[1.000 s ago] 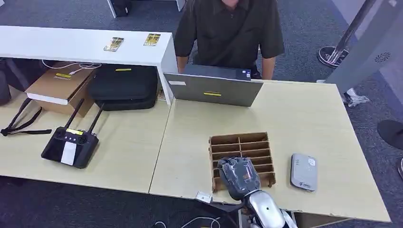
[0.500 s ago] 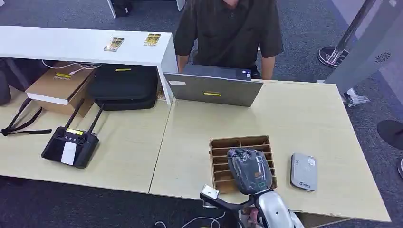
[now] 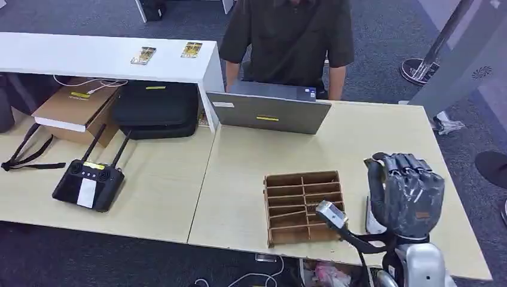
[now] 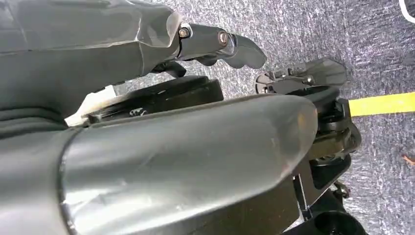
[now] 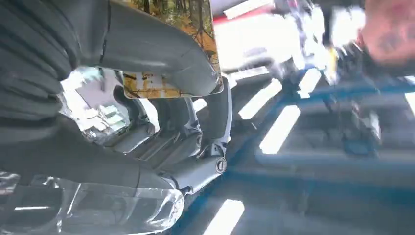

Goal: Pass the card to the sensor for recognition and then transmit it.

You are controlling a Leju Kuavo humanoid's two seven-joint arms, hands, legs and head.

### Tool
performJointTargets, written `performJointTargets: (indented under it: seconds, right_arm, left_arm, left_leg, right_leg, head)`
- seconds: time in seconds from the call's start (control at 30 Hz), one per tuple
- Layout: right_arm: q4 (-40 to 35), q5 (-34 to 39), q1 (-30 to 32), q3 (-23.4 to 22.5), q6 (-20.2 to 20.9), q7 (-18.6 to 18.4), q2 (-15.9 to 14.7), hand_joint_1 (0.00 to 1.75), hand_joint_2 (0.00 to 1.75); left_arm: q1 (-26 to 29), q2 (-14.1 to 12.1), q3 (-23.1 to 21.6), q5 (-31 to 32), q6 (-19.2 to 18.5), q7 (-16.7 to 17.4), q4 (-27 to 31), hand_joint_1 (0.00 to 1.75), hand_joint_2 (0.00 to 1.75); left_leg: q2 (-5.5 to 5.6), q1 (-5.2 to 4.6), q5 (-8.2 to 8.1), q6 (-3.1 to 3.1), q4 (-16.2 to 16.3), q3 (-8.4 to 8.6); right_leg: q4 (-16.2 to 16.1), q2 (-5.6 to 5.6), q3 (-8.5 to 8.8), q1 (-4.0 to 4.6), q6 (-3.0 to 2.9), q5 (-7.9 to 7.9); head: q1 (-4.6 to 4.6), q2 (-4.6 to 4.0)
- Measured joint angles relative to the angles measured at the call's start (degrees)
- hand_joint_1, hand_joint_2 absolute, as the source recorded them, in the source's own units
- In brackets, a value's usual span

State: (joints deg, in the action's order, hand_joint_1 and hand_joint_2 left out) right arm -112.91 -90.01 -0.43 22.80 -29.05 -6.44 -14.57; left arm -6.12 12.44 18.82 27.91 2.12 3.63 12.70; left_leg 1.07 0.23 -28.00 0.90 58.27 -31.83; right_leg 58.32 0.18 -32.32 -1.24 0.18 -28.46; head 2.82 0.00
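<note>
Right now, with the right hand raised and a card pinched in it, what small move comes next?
Probably lower the right hand so the card faces the grey sensor, which lies on the table partly hidden behind that hand. The wrist view shows the thumb pressing the card, so the hold looks ready.

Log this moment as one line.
right hand: raised over sensor, holding card | left hand: hanging over floor | slotted box: on table
</note>
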Motion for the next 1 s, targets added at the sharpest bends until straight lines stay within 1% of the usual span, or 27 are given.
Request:
performJointTargets:
  seconds: [0.03,0.07,0.1,0.13,0.17,0.2,0.23,0.27,0.3,0.33,0.37,0.4,0.47,0.5,0.57,0.6,0.7,0.8,0.9,1.0]
  right_arm:
    - [-0.66,0.00,2.21,-3.54,-2.91,7.74,2.40,1.52,1.75]
    - [-1.04,0.00,4.19,-7.03,-5.19,14.55,5.12,1.50,1.75]
    - [-1.36,-0.07,5.92,-10.32,-7.33,21.04,8.67,1.50,1.75]
    - [-1.65,-0.04,7.52,-12.97,-8.84,25.32,11.72,1.50,1.75]
    - [-1.99,-0.02,8.77,-15.75,-9.79,28.43,14.62,1.50,1.75]
    - [-2.41,-0.02,9.73,-17.87,-9.97,29.94,17.14,1.54,1.75]
    - [-2.97,-0.02,10.70,-19.82,-10.03,30.46,19.65,1.52,1.75]
    - [-3.48,-0.02,11.56,-21.19,-10.03,30.32,21.22,1.52,1.75]
    - [-3.85,-0.02,12.23,-21.95,-10.03,29.23,22.44,1.59,1.75]
    - [-4.01,-0.02,12.73,-22.08,-10.05,27.13,23.27,1.59,1.75]
    - [-4.03,-0.02,13.03,-22.08,-10.03,25.64,23.67,1.54,1.75]
    - [-4.01,-0.02,13.09,-22.08,-10.05,24.13,23.88,1.57,1.75]
    - [-3.28,0.04,11.77,-21.00,-10.05,18.84,23.58,1.57,1.75]
    - [-2.17,0.77,10.20,-19.84,-10.03,15.96,23.09,1.61,1.75]
    - [0.84,2.05,6.04,-17.36,-10.03,12.67,22.09,1.64,1.75]
    - [2.18,2.93,3.78,-16.35,-10.01,12.12,21.89,1.68,1.75]
    - [8.09,6.25,-5.03,-13.57,-8.94,12.03,21.85,1.68,1.75]
    - [16.82,7.91,-15.43,-12.11,-6.89,12.38,22.48,1.69,1.75]
    - [26.07,8.07,-24.50,-11.37,-5.99,12.45,23.47,1.66,1.75]
    - [34.65,5.70,-32.29,-10.58,-4.92,11.96,24.34,1.66,1.75]
  left_arm:
    - [0.10,0.02,0.09,-0.05,0.17,-0.02,0.00,0.00,0.00]
    - [0.24,0.00,0.13,-0.09,0.24,-0.02,0.00,0.00,0.00]
    - [0.33,0.04,0.20,-0.13,0.33,-0.13,0.00,0.00,0.00]
    - [0.33,0.09,0.26,-0.20,0.39,-0.24,0.00,0.00,0.00]
    - [0.34,0.15,0.35,-0.26,0.46,-0.50,0.00,0.00,0.00]
    - [0.40,0.15,0.46,-0.33,0.50,-0.66,0.00,0.00,0.00]
    - [0.48,0.20,0.57,-0.39,0.66,-0.72,0.00,0.00,0.00]
    - [0.58,0.28,0.64,-0.39,0.81,-0.81,0.00,0.00,0.00]
    - [0.64,0.31,0.68,-0.39,0.85,-0.88,0.00,0.00,0.00]
    - [0.70,0.37,0.70,-0.59,0.87,-0.88,0.00,0.00,0.00]
    - [0.74,0.46,0.68,-0.68,0.90,-0.88,0.00,0.00,0.00]
    - [0.73,0.48,0.68,-0.68,0.92,-0.88,0.00,0.00,0.00]
    - [0.71,0.57,0.64,0.13,0.85,-0.75,0.00,0.00,0.00]
    - [0.63,0.63,0.53,0.66,0.77,-0.61,0.00,0.00,0.00]
    - [0.45,0.94,0.09,1.55,0.53,-0.14,0.00,0.00,0.00]
    - [0.36,0.96,-0.09,2.06,0.37,0.15,0.00,0.00,0.00]
    - [-0.04,1.16,-1.15,3.91,-0.22,1.61,0.00,0.00,0.00]
    - [-0.40,1.38,-2.50,5.24,-0.81,3.17,0.00,0.00,0.00]
    - [-0.60,1.44,-3.56,6.12,-1.20,4.15,0.00,0.00,0.00]
    - [-0.90,1.44,-4.72,7.03,-1.68,4.83,0.00,0.00,0.00]
  left_leg:
    - [0.03,0.05,-0.01,0.02,-0.01,-0.04]
    - [0.00,0.06,-0.02,0.02,-0.02,-0.04]
    - [-0.03,0.06,-0.04,0.01,-0.06,-0.01]
    - [-0.04,0.08,-0.04,0.02,-0.11,-0.01]
    - [-0.04,0.10,-0.03,0.03,-0.12,-0.02]
    - [-0.04,0.11,-0.03,0.04,-0.12,-0.02]
    - [-0.06,0.11,-0.03,0.05,-0.12,-0.01]
    - [-0.08,0.11,-0.03,0.05,-0.12,-0.01]
    - [-0.09,0.11,-0.03,0.05,-0.12,-0.02]
    - [-0.11,0.11,-0.02,0.06,-0.12,-0.01]
    - [-0.12,0.10,-0.02,0.06,-0.11,-0.02]
    - [-0.12,0.10,-0.02,0.06,-0.11,-0.02]
    - [-0.16,0.10,-0.01,0.07,-0.10,-0.04]
    - [-0.22,0.09,0.00,0.06,-0.10,-0.03]
    - [-0.35,0.08,0.02,0.07,-0.07,0.04]
    - [-0.35,0.08,0.05,0.10,-0.06,0.04]
    - [-0.35,0.08,0.21,0.14,-0.06,0.01]
    - [-0.34,0.09,0.34,0.17,-0.05,0.00]
    - [-0.26,0.09,0.46,0.25,-0.05,-0.07]
    - [-0.26,0.08,0.49,0.30,-0.05,-0.10]
  right_leg:
    - [0.00,-0.02,0.00,0.03,0.00,-0.01]
    - [0.01,0.03,-0.03,0.04,-0.01,-0.02]
    - [0.02,0.05,-0.05,0.03,-0.02,-0.02]
    - [0.02,0.04,-0.06,0.10,-0.06,-0.05]
    - [0.03,0.03,-0.07,0.12,-0.12,-0.08]
    - [0.03,0.03,-0.07,0.13,-0.15,-0.11]
    - [0.06,0.04,-0.07,0.14,-0.18,-0.12]
    - [0.08,0.04,-0.07,0.14,-0.18,-0.12]
    - [0.08,0.05,-0.06,0.13,-0.18,-0.12]
    - [0.08,0.07,-0.06,0.13,-0.19,-0.11]
    - [0.08,0.08,-0.05,0.13,-0.19,-0.11]
    - [0.08,0.07,-0.04,0.13,-0.19,-0.11]
    - [0.09,0.10,-0.01,0.12,-0.26,-0.04]
    - [0.09,0.16,-0.01,0.12,-0.28,0.01]
    - [0.09,0.31,-0.03,0.10,-0.21,0.09]
    - [0.09,0.32,-0.03,0.10,-0.18,0.12]
    - [0.10,0.35,-0.07,0.10,-0.25,0.26]
    - [0.12,0.36,-0.12,0.11,-0.26,0.38]
    - [0.19,0.32,-0.20,0.11,-0.27,0.45]
    - [0.25,0.33,-0.26,0.11,-0.33,0.49]
  head:
    - [0.00,0.00]
    - [-0.11,0.00]
    - [-0.04,0.00]
    - [-0.09,0.00]
    - [-0.09,0.00]
    - [-0.09,0.00]
    - [-0.09,0.00]
    - [-0.11,0.00]
    - [-0.09,0.00]
    - [-0.11,0.00]
    - [-0.09,0.00]
    - [-0.11,0.00]
    - [-0.09,0.00]
    - [-0.11,0.00]
    - [-0.11,0.00]
    - [-0.11,0.00]
    - [-0.11,0.00]
    - [-0.09,0.00]
    - [-0.09,0.00]
    - [-0.11,0.00]
